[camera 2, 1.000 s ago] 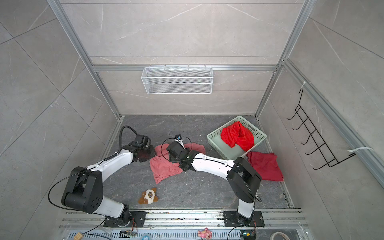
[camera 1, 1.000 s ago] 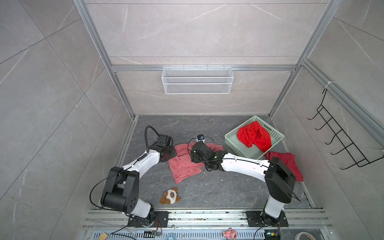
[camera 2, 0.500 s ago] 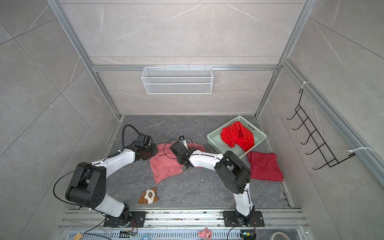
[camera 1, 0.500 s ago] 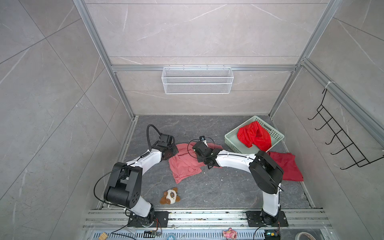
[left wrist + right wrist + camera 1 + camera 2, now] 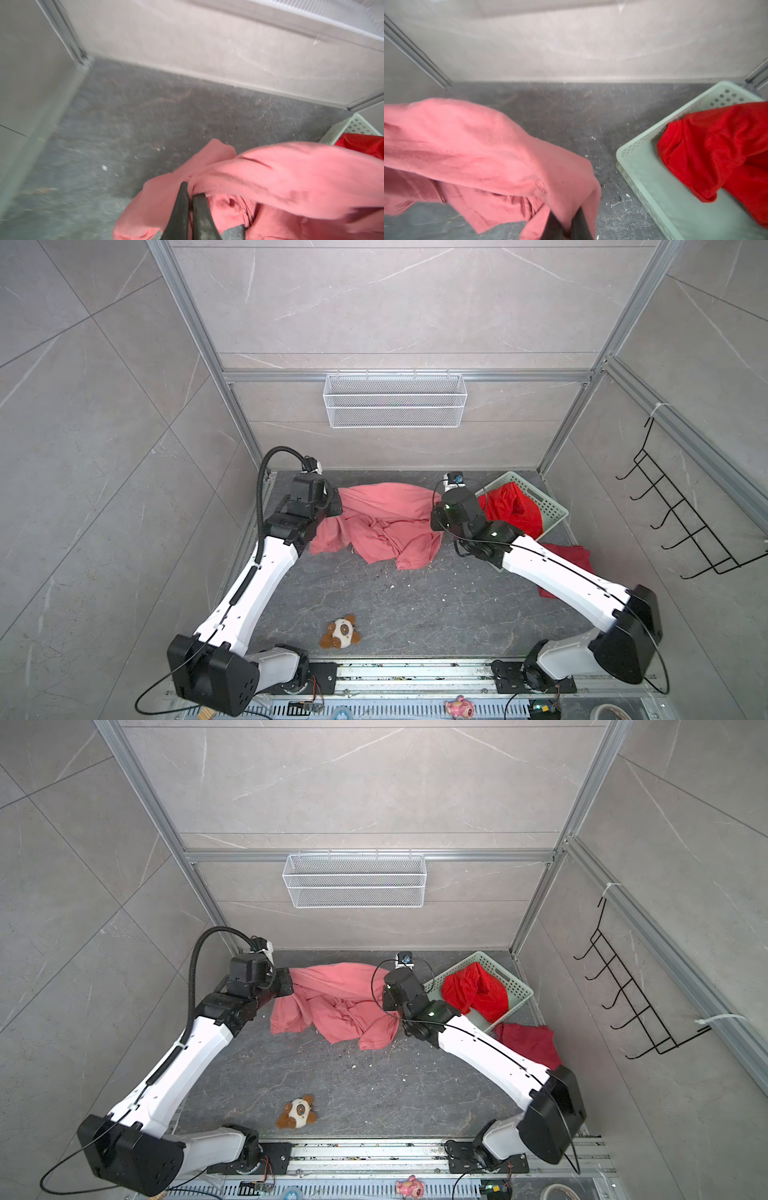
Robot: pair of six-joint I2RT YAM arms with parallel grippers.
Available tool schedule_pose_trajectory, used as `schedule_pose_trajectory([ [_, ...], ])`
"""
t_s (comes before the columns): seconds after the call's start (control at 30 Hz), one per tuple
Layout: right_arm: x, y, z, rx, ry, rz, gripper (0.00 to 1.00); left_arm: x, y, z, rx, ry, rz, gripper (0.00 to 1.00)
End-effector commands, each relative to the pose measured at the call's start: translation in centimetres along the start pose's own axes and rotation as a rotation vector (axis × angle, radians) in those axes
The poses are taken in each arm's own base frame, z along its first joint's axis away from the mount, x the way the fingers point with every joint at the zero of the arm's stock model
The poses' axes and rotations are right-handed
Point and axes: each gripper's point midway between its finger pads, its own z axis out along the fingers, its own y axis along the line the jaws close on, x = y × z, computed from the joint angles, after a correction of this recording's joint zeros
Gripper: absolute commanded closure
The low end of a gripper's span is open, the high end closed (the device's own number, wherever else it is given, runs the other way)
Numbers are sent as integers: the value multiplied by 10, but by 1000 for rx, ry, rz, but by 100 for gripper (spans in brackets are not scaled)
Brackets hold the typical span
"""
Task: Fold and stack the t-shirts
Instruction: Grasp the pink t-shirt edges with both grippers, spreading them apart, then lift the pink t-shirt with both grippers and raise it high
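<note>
Left wrist view showed our left claw [image 5: 191, 190] pressed together, pinching one edge of the salmon-pink t-shirt [image 5: 291, 176]. Right wrist view showed our right claw [image 5: 568, 222] pinching another edge of the same shirt. We think we held it at two ends so the cloth could spread wide between them and be laid out flat. In both top views the top of the shirt was stretched from claw to claw, while the rest hung down in a crumpled heap on the grey floor [image 5: 395, 605]. So it was not flat yet, and no fold was made. The bright scarlet t-shirt [image 5: 509, 510] lay bunched in the pale green basket [image 5: 550, 506], waiting its turn. The dark crimson t-shirt [image 5: 569, 560] lay on the floor just beside the basket; we judged it was the start of the pile. The little plush toy [image 5: 340, 632] sat well apart from the shirts
</note>
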Motion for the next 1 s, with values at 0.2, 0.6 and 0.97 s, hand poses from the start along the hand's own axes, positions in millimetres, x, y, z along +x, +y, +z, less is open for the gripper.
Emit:
schedule_pose_trajectory([
  [0.2,-33,18,-85,-181,-91,-33,100,-70,43,-85,-211,-267,224,100],
  [0.6,-23,9,-44,9,-84,-61,100,-38,11,16,-55,-75,323,100],
  [0.97,-68,11,-14,66,-136,-117,100,-78,36,65,-167,-154,244,100],
])
